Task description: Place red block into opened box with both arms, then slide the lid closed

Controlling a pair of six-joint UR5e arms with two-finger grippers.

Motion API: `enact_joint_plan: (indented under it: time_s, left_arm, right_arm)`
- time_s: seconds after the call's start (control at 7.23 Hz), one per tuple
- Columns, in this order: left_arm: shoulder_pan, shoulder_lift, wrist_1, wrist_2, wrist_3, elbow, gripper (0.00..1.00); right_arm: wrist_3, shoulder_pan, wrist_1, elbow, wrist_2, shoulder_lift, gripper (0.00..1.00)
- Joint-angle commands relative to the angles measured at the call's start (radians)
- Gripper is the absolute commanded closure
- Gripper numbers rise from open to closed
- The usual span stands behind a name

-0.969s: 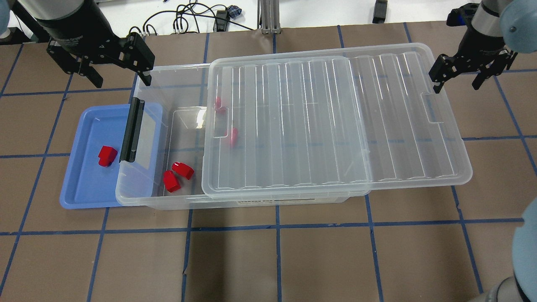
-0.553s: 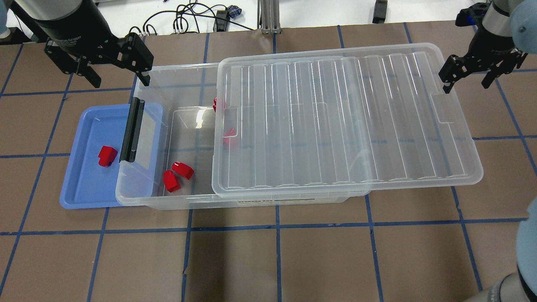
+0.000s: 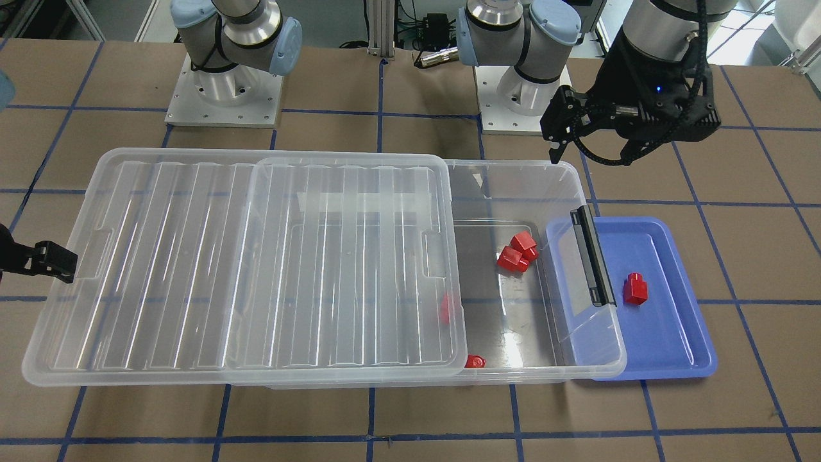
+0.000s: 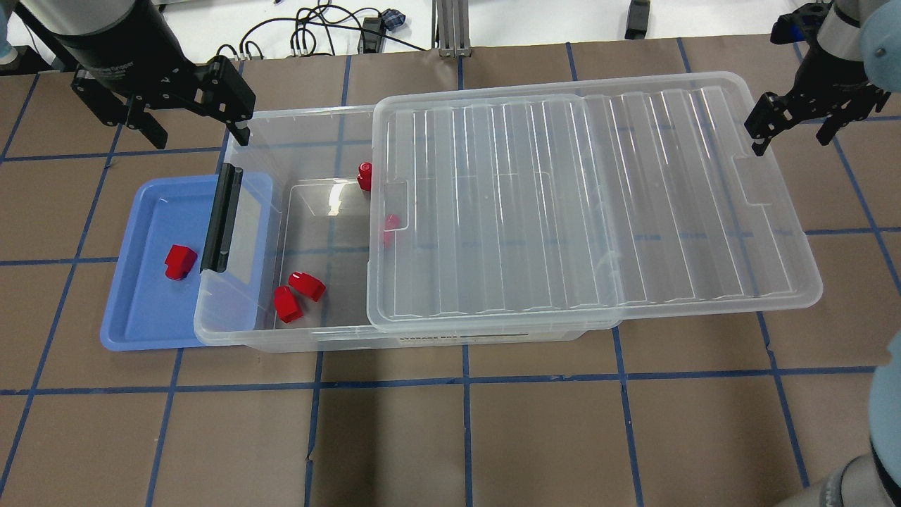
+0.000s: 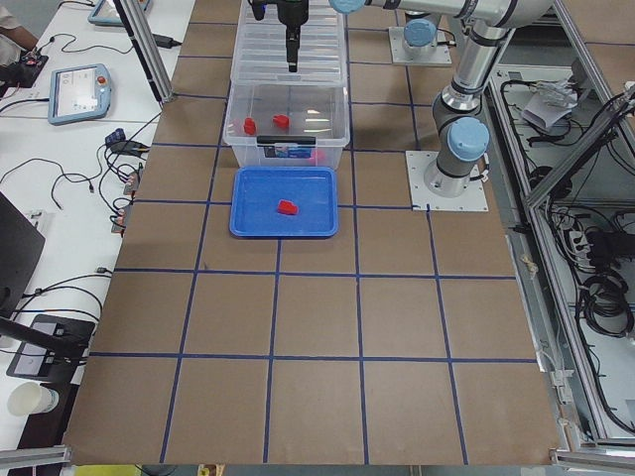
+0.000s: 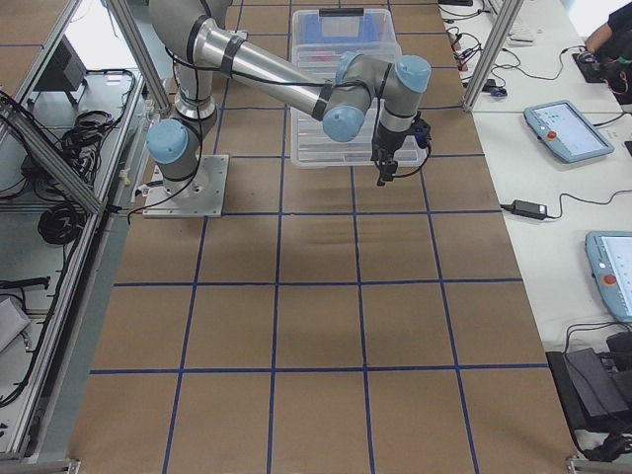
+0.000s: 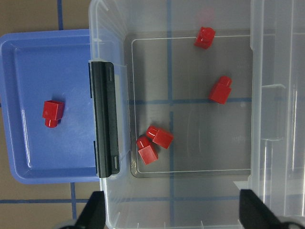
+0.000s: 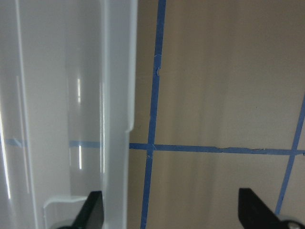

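Observation:
One red block [image 4: 180, 261] lies on the blue tray, outside the box. Several more red blocks [image 4: 295, 294] lie inside the clear box [image 4: 303, 113], in its uncovered left part. The ribbed lid [image 4: 598, 204] covers the rest and overhangs the box's right end. My left gripper [image 4: 200, 137] hangs open and empty above the box's far left corner, looking down on the box's black handle [image 7: 105, 119]. My right gripper [image 4: 790, 141] is open at the lid's right short end. One of its fingers [image 8: 93, 212] sits at the lid's rim [image 8: 116, 95], the other over bare table.
The blue tray [image 4: 134, 310] lies under the box's handled end. Cables [image 4: 310, 32] and a metal post [image 4: 450, 28] sit beyond the table's far edge. The two arm bases [image 3: 221, 96] stand behind the box in the front-facing view.
The lid has slid to the right in the overhead view and uncovered more of the box. My right gripper moved right along with it. The left gripper barely moved.

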Motion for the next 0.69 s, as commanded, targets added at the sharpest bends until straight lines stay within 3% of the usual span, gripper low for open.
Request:
enact_joint_plan:
  time_s: [0.0,0.55]
  left_arm:
    - [0.047,-0.004,-0.014,0.001,0.039,-0.006,0.00]
    - [0.127,-0.027,0.023,0.001,0.184,-0.049,0.00]
  right_arm:
    - [-0.001,-0.003,0.000,-0.002,-0.003,-0.001,0.00]
    - [0.035,0.008,0.058,-0.007,0.011,-0.084,0.00]
